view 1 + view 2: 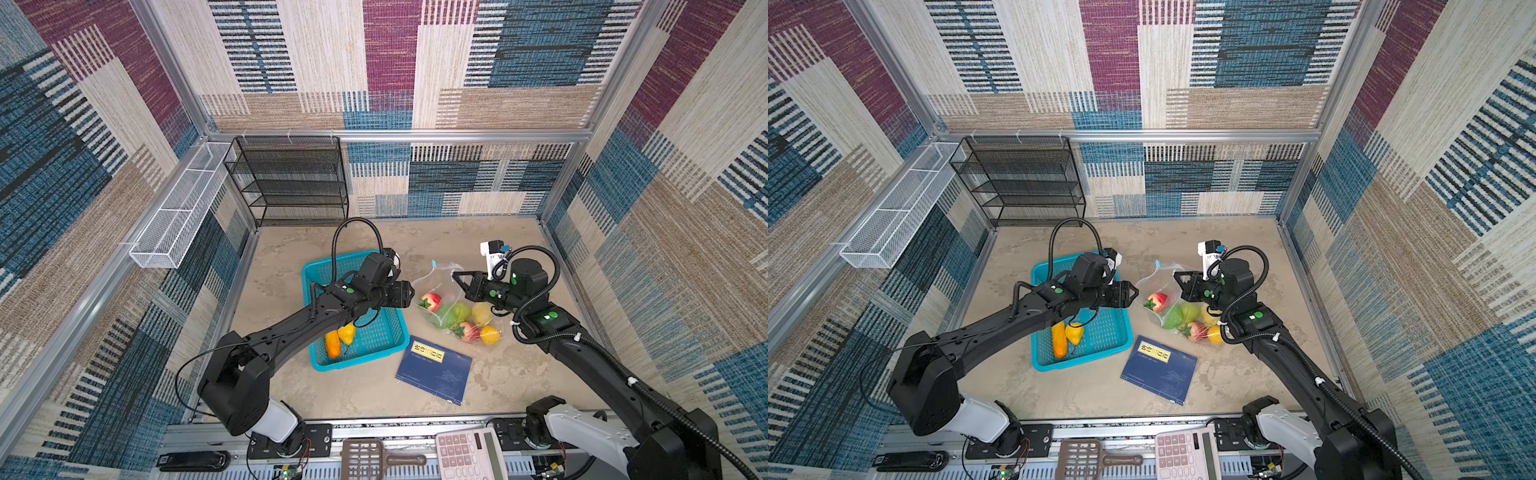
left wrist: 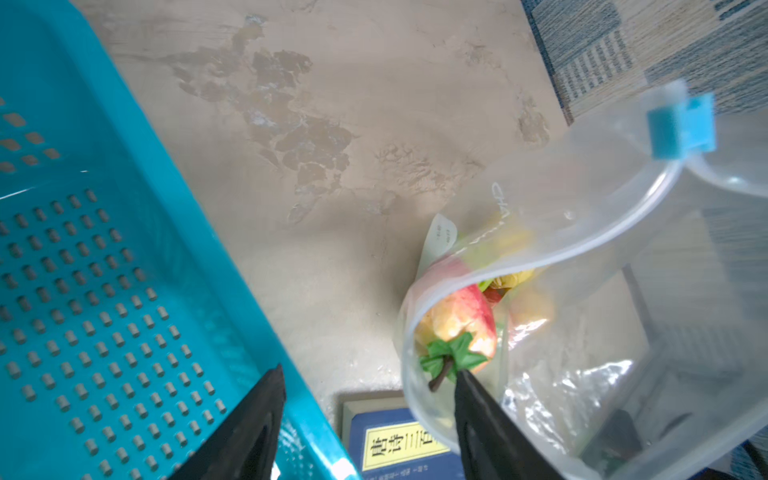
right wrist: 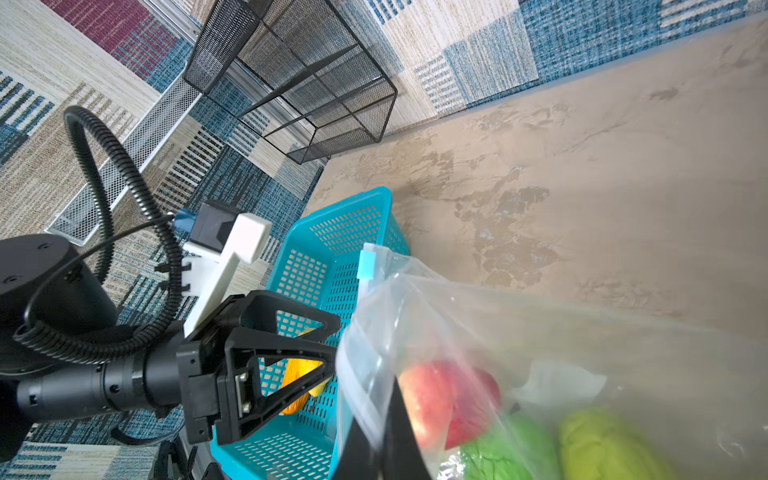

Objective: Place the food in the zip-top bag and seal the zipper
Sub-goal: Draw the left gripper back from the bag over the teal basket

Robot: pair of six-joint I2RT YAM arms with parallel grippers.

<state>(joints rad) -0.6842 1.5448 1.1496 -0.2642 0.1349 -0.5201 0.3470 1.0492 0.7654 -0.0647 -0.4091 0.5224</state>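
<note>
**Now then: bag filling up, two pieces to go, zipper unsealed**

The left gripper [image 1: 409, 291] is hovering with jaws spread and nothing in them, beside the mouth of the clear crinkly zip-top bag [image 1: 442, 277]. The right gripper [image 1: 456, 275] is clamping that bag's lip. A red strawberry-like toy [image 1: 431, 300] and green and yellow pieces are lying inside. A long orange toy vegetable [image 1: 332, 345] and a yellow pepper-shaped toy [image 1: 347, 332] are waiting in the teal perforated basket [image 1: 318, 362]. The light-blue slider tab [image 2: 681, 124] is sitting at the zipper's end.
</note>
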